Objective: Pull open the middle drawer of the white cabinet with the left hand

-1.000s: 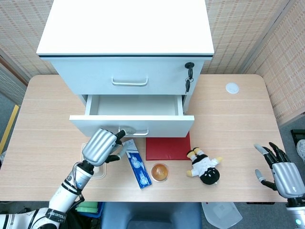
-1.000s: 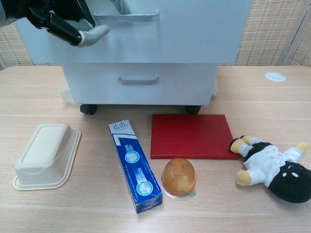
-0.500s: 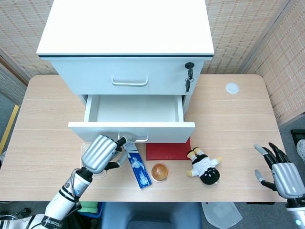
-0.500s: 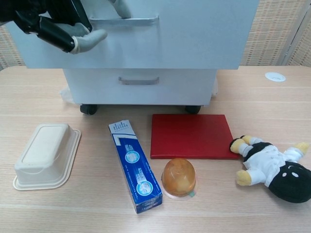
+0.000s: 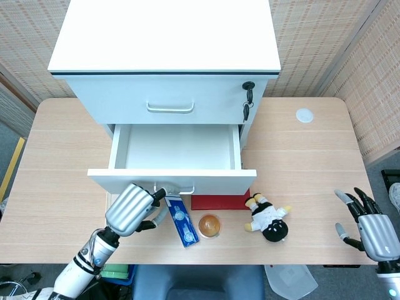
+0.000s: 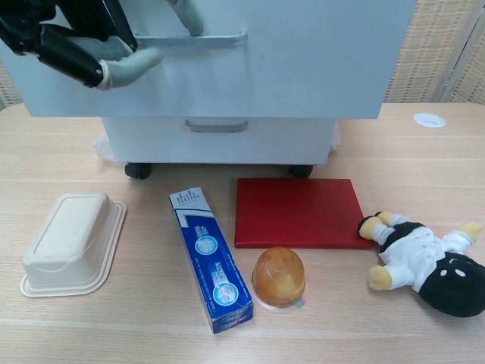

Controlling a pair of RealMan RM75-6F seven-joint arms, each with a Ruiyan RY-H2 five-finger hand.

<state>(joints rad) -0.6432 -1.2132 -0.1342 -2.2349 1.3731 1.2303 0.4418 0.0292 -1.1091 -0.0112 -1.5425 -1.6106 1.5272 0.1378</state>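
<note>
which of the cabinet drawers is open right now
The middle drawer, directly under the keyed top drawer. It is pulled out, showing its empty white inside, with the left hand at its handle. The top and bottom drawers sit flush.

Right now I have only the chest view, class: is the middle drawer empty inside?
Observer: Yes, the head view shows the middle drawer with a white interior and nothing in it.
Operator: Where is the right robot hand?
Observer: By the right front corner of the table, fingers apart, holding nothing.
Operator: Anything on the top drawer?
Observer: A black key sits at its right end.
</note>
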